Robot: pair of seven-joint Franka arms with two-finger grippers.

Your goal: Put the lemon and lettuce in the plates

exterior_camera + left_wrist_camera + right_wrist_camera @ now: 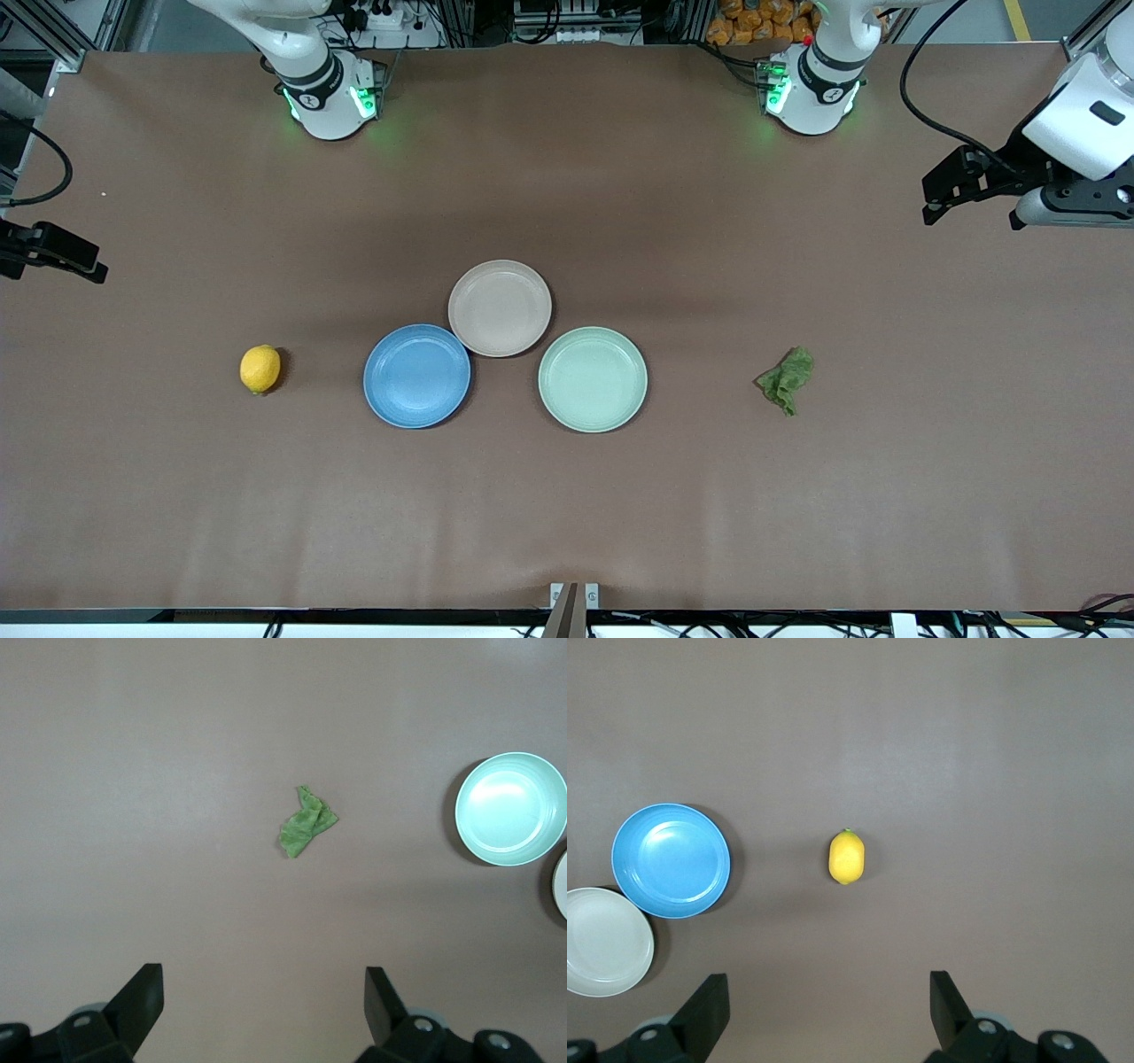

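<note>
Nothing is placed yet; I judge this the approach step. Nearest the front camera, the lemon (260,369) lies on the table (567,514) toward my right arm's end, at nine o'clock from the blue plate (416,376). The lettuce (786,378) lies at three o'clock from the mint plate (593,379). Farther up sits the beige-pink plate (500,307), touching the blue one. My left tool (264,992) hangs spread over the table near the lettuce; my right tool (829,992) hangs spread near the lemon. Next, each must descend and straddle its piece.

Lemon (260,369) and lettuce (787,379) lie on table; blue plate (416,376), beige plate (500,307) empty.
</note>
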